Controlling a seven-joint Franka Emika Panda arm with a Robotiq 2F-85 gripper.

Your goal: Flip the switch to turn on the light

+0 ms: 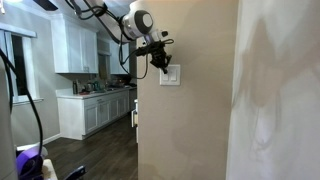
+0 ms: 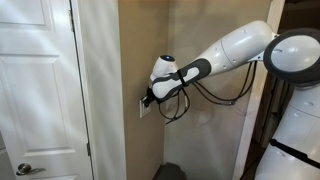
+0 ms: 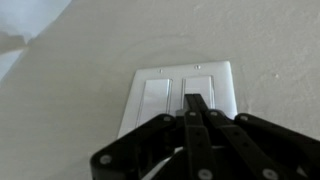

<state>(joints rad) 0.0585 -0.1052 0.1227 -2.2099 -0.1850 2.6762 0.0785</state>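
The gripper (image 3: 195, 101) is pointing straight at the switch (image 3: 156, 95), fingers pinched together with nothing between them. Its tip is sitting over the right rocker on the beige wall (image 3: 70, 90).

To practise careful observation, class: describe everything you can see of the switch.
The switch is a white, nearly square plastic plate with two flat rockers side by side, mounted flush and upright on a plain wall. The shut gripper points at it, tip over the wrist view's right rocker; contact cannot be told.
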